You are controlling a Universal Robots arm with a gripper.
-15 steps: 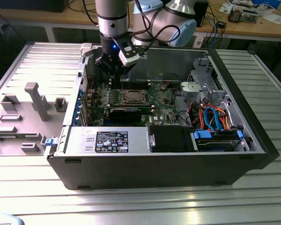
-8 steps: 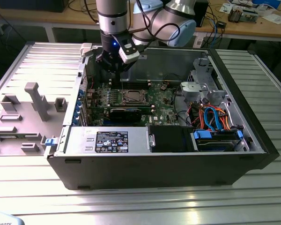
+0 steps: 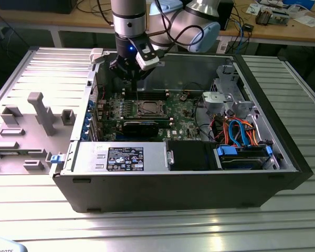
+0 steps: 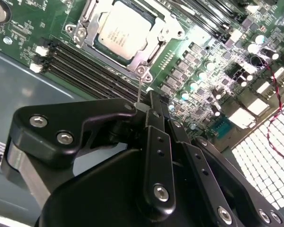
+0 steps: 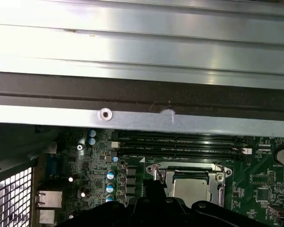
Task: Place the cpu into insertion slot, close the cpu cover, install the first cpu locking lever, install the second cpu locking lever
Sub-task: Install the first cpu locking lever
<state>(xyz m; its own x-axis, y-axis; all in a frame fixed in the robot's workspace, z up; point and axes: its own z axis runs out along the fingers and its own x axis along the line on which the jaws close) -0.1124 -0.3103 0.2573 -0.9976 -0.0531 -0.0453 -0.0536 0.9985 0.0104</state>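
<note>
The cpu (image 4: pixel 122 29) lies flat in the insertion slot (image 3: pixel 149 109) on the green board, its silver-grey top showing. The cpu cover (image 4: pixel 106 51) lies down around it as a silvery frame. A thin wire locking lever (image 4: pixel 139 87) rises from the socket's corner to my fingertips. My gripper (image 4: pixel 141 105) is shut on its upper end. In the exterior view the gripper (image 3: pixel 132 77) hangs just behind the socket, towards that view's left. The first wrist view shows the cpu (image 5: pixel 191 188), the cover (image 5: pixel 184 167) and the lever (image 5: pixel 158 175) just past my gripper (image 5: pixel 154 189).
Long black memory slots (image 4: pixel 85 61) run beside the socket. A black expansion card (image 3: pixel 142 126) and the power supply (image 3: pixel 121 156) sit nearer the case front. A drive cage with coloured cables (image 3: pixel 236 131) fills the exterior view's right. The case wall (image 5: pixel 132 118) stands close behind.
</note>
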